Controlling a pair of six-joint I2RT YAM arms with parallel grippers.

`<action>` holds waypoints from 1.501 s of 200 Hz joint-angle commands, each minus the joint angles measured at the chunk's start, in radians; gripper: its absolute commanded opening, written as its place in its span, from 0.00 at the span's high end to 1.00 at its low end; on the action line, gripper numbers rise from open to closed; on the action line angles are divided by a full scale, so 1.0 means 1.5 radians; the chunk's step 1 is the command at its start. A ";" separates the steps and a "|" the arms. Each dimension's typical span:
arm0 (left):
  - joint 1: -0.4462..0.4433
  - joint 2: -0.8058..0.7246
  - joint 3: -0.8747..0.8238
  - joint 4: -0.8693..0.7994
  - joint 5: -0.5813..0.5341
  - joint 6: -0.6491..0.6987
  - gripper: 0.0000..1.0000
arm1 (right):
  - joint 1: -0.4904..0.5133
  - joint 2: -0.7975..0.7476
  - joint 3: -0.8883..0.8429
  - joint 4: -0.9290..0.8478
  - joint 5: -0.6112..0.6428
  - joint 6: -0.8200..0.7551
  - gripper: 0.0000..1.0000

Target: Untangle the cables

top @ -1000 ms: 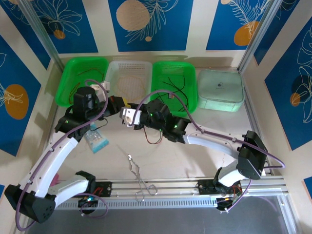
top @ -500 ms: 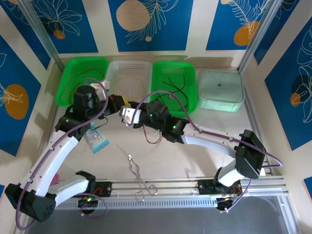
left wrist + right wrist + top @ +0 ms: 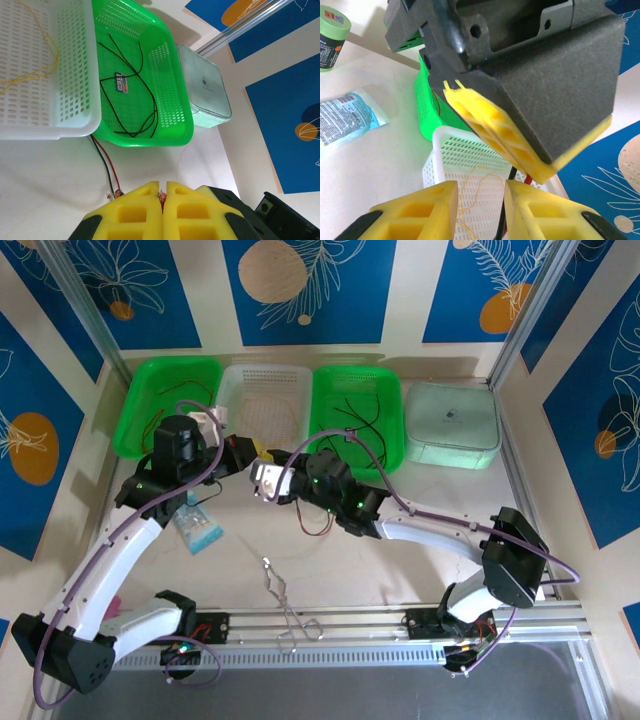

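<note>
Item: left gripper [image 3: 161, 192], yellow honeycomb-moulded fingers [image 3: 135, 210] pressed together, pinching the bare ends of the thin red and black cables [image 3: 105, 161]. The pair runs from the pinch toward the near rim of the white perforated plastic basket [image 3: 75, 65], at the corner it shares with the bright green perforated basket [image 3: 170, 75]. Item: right gripper [image 3: 480, 200], matching yellow fingers [image 3: 427, 202] spread apart and gripping nothing, with a dark strand passing through the gap; it sits just on the near side of the white basket, close under the left gripper. Slack: a dark reddish loop [image 3: 318, 525] lies on the tabletop, nearer than the white basket, beneath the right arm. Stowed: one thin yellow-orange wire [image 3: 50, 52] inside the white basket; thin black wires [image 3: 141, 60] in the green basket to its right. Handling, as judged: very light, limp, springy in its curl, smooth-jacketed and likely to slip; stripped ends fragile. Best taken on the insulated run just behind the pinched ends and drawn gently apart, never yanked against a snag.
</note>
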 commanded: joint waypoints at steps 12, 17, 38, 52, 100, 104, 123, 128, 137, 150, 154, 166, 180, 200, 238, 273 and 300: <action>-0.007 -0.001 0.020 -0.009 0.019 -0.002 1.00 | -0.004 -0.042 -0.020 0.042 -0.004 -0.003 0.70; -0.007 0.000 0.019 -0.008 0.019 -0.003 1.00 | -0.005 -0.045 -0.023 0.040 -0.007 -0.001 0.70; -0.007 0.000 0.019 -0.004 0.020 -0.005 1.00 | -0.010 -0.045 -0.023 0.027 -0.007 0.005 0.70; -0.007 0.000 0.021 -0.005 0.021 -0.005 1.00 | -0.011 -0.040 -0.020 0.023 -0.008 0.004 0.70; -0.007 -0.006 0.021 -0.010 0.018 -0.003 1.00 | -0.021 -0.016 -0.004 0.002 -0.024 0.025 0.73; -0.007 -0.005 0.021 -0.010 0.018 -0.003 1.00 | -0.022 -0.014 -0.002 0.001 -0.024 0.024 0.74; -0.007 -0.005 0.021 -0.012 0.017 -0.002 1.00 | -0.022 -0.006 0.005 -0.014 -0.017 0.023 0.75; -0.007 -0.005 0.022 -0.012 0.017 -0.002 1.00 | -0.023 -0.004 0.006 -0.017 -0.014 0.023 0.76; -0.007 -0.004 0.024 -0.012 0.017 -0.002 1.00 | -0.023 -0.004 0.004 -0.020 -0.011 0.022 0.76; -0.007 -0.004 0.025 -0.012 0.017 -0.001 1.00 | -0.022 -0.006 -0.003 -0.020 -0.008 0.025 0.78; -0.007 -0.003 0.024 -0.013 0.017 -0.001 1.00 | -0.022 -0.007 -0.004 -0.020 -0.008 0.026 0.79; -0.007 -0.003 0.025 -0.013 0.017 0.000 1.00 | -0.022 -0.013 -0.010 -0.021 -0.008 0.030 0.83; -0.007 -0.002 0.025 -0.013 0.016 0.001 1.00 | -0.020 -0.020 -0.012 -0.024 -0.008 0.035 0.85; -0.007 0.000 0.024 -0.012 0.017 0.000 1.00 | -0.020 -0.029 -0.014 -0.028 -0.009 0.039 0.89; -0.007 0.003 0.024 -0.013 0.014 0.004 1.00 | -0.020 -0.051 -0.027 -0.035 -0.014 0.038 0.94; -0.006 0.015 0.035 -0.030 0.015 0.019 1.00 | -0.017 -0.090 -0.055 -0.047 -0.036 0.048 0.97; -0.006 0.029 0.043 -0.041 0.009 0.032 1.00 | -0.015 -0.117 -0.077 -0.042 -0.030 0.057 1.00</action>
